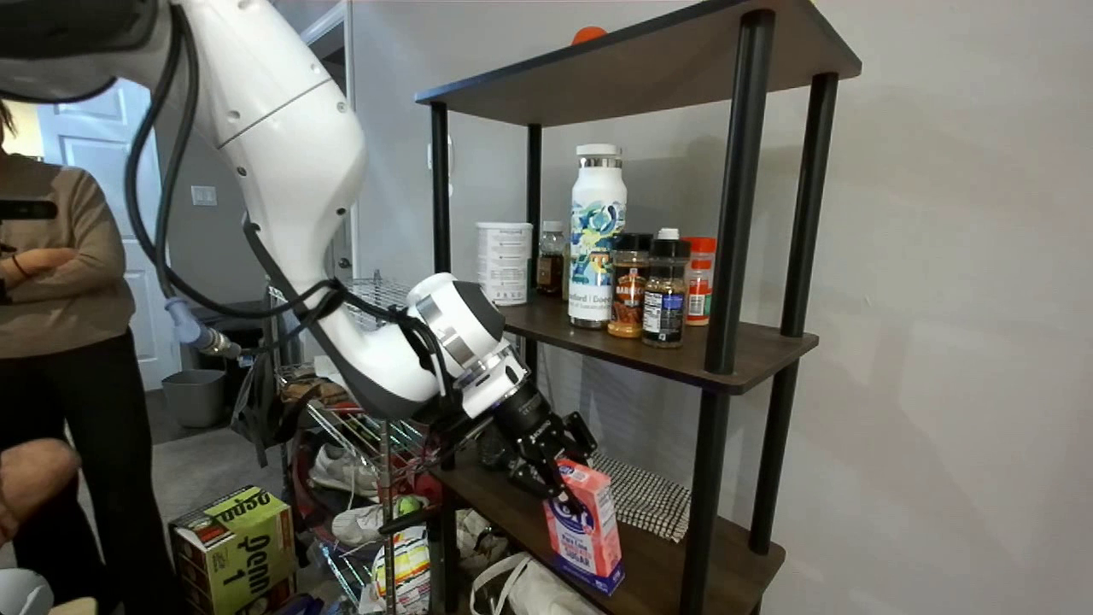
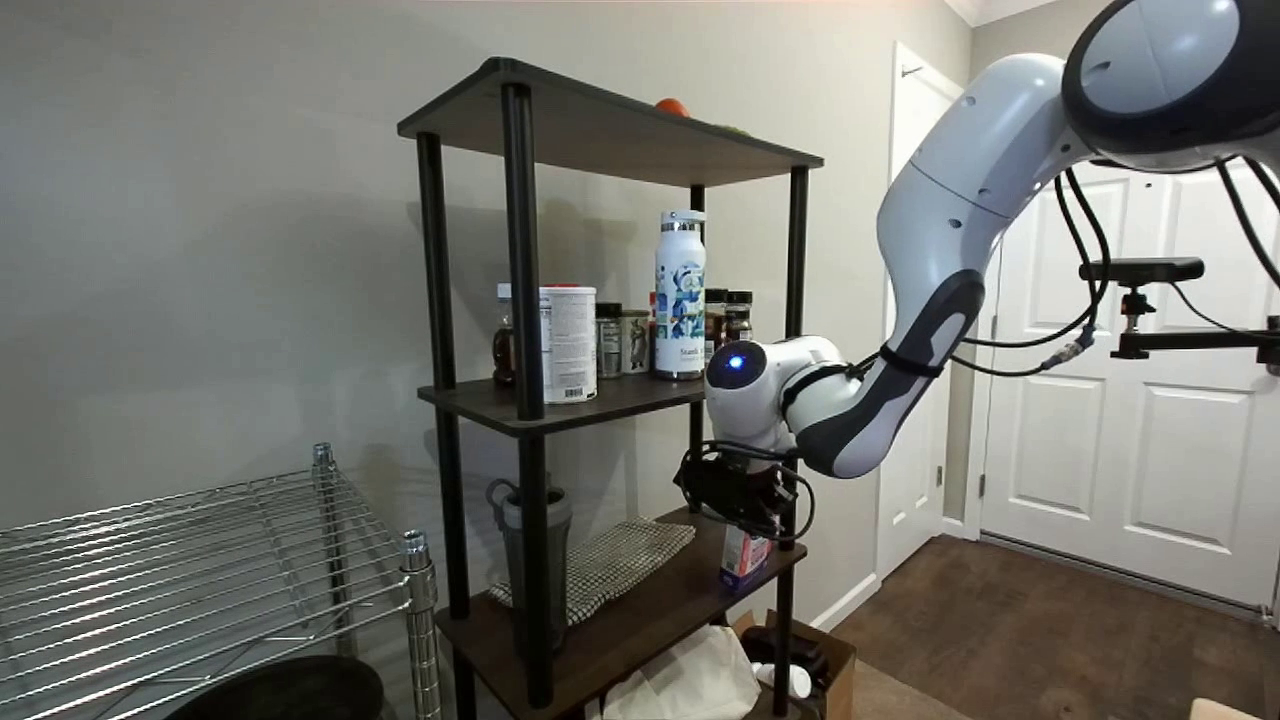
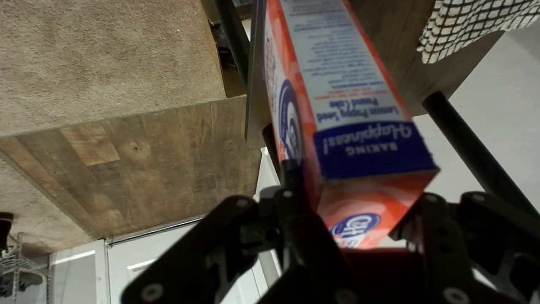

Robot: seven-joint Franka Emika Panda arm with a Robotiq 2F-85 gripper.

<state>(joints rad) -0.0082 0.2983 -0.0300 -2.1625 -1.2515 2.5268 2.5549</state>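
Note:
A pink-and-blue sugar box (image 1: 589,530) is at the lower shelf (image 1: 653,572) of a dark shelving unit, close to its front edge. My gripper (image 1: 570,480) reaches down from above and is shut on the upper end of the box. In the wrist view the box (image 3: 354,71) stretches away between the fingers; one finger (image 3: 292,173) lies along its logo side, while the far fingertip is partly hidden. The box leans slightly in an exterior view. Whether its base touches the shelf I cannot tell. Elsewhere the wrist mostly covers the box (image 2: 745,555).
A checked cloth (image 2: 620,565) and a grey tumbler (image 2: 515,530) share the lower shelf. Above, the middle shelf (image 1: 692,363) holds a white bottle (image 1: 598,239), a canister (image 1: 504,260) and several spice jars. Black posts (image 1: 710,478) frame the shelves. A wire rack (image 2: 210,560) and a person (image 1: 68,282) are nearby.

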